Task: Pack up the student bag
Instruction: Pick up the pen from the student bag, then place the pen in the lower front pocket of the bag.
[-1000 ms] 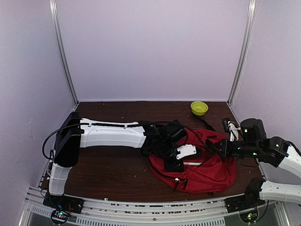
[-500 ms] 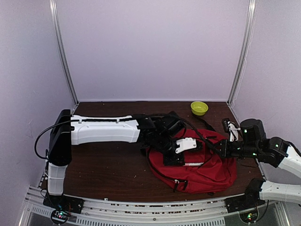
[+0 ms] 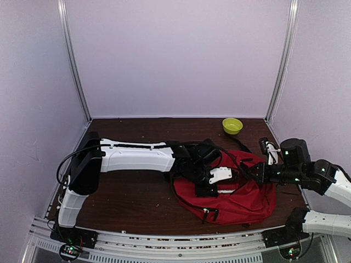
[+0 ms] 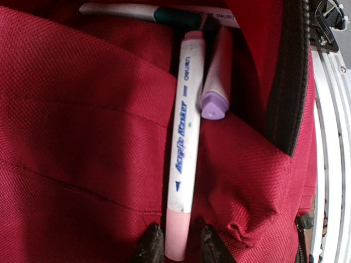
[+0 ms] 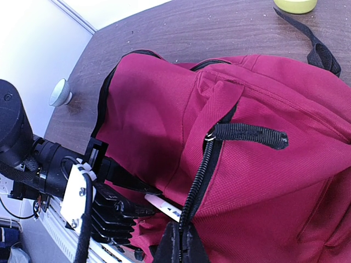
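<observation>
The red student bag lies at the right front of the table with its opening facing left. My right gripper is shut on the bag's black zipper edge and holds the opening up. My left gripper is at the opening, its jaws slightly apart. Its fingertips stand either side of the pink end of a white acrylic marker, with a thin gap on the right. The marker lies half inside a red pocket, and its end also shows in the right wrist view. A purple-capped marker and a teal-banded pen lie deeper in.
A yellow-green bowl stands at the back right of the table. A black bag strap trails toward it. The metal front rail runs just beyond the bag's edge. The purple booth walls close in the table.
My left arm pulled back and up half a second ago, then came forward again to the bag opening. My right gripper has stayed on the zipper edge.
</observation>
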Tool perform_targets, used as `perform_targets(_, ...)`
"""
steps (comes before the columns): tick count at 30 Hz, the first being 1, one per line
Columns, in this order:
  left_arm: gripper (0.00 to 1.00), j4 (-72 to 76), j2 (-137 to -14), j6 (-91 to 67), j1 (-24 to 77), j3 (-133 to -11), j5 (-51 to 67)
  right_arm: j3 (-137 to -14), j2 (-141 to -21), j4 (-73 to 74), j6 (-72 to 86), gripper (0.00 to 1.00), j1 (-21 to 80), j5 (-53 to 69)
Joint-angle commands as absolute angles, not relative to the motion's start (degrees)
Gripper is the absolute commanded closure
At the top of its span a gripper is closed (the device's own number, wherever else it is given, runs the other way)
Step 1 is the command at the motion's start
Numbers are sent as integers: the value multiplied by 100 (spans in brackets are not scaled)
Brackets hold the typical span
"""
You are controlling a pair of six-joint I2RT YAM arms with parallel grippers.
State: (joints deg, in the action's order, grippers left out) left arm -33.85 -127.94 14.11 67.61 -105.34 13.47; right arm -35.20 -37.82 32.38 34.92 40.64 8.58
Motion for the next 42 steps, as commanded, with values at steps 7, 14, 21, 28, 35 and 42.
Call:
perform_targets(7, 79, -3072, -12918, 1351, 6801, -10477, 1480, -3506, -3696, 3194, 3538, 100, 4087, 870)
perform_targets(14, 95, -2990, -12623, 1200, 6823, -10258, 1515, -3510, -3680, 3217, 3539, 100, 4087, 868)
perform_targets(21, 100, -3087, -12243, 964, 6803, -10255, 1148, -3559, -3752, 3160, 3518, 100, 4088, 894)
perform_targets(28, 100, -3742, -12475, 239, 6794, -11003, 1084, -3567, -3785, 3140, 3516, 100, 4088, 906)
perform_targets(35, 100, -3697, -12803, -735, 6794, -11407, 1656, -3595, -3862, 3078, 3521, 100, 4087, 940)
perform_targets(42, 100, -3440, -13089, -1303, 6798, -11702, 2134, -3612, -3889, 3020, 3532, 100, 4088, 991)
